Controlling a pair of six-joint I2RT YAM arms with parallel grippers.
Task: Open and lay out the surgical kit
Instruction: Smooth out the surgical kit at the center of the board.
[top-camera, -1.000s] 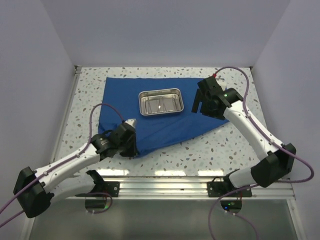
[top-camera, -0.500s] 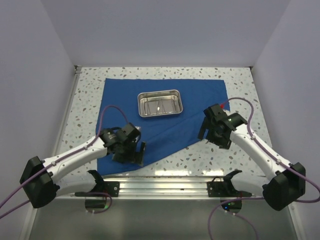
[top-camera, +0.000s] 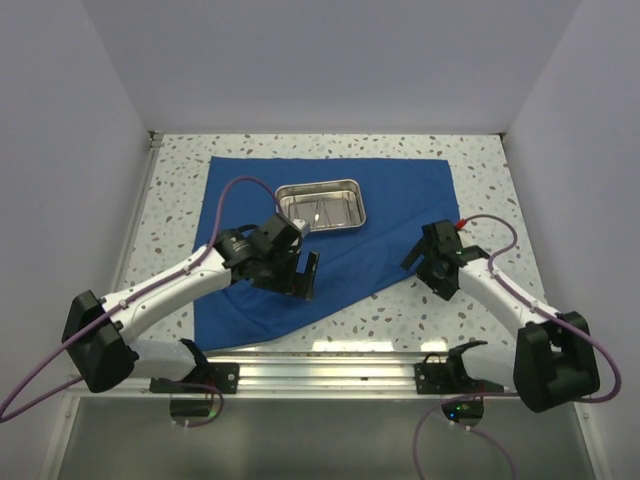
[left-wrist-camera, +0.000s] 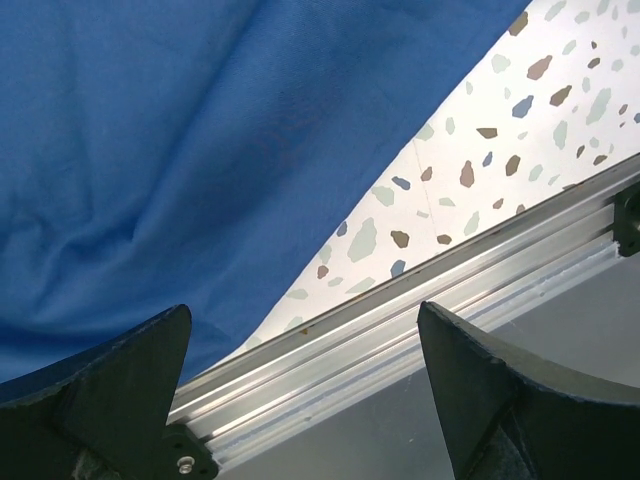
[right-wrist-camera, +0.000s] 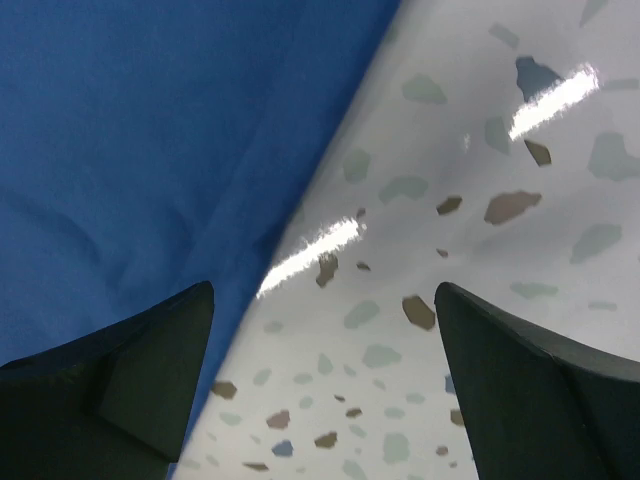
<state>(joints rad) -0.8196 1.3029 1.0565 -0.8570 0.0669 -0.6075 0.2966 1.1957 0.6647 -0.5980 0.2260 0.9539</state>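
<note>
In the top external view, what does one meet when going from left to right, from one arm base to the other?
left arm base → left gripper → right gripper → right arm base. The steel tray is left out: it overlaps the left gripper's span.

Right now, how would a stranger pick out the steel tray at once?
Find the speckled table and the blue cloth spread over it. On the cloth's far half sits the steel tray, the only shiny rimmed rectangle, with silver instruments inside.
</note>
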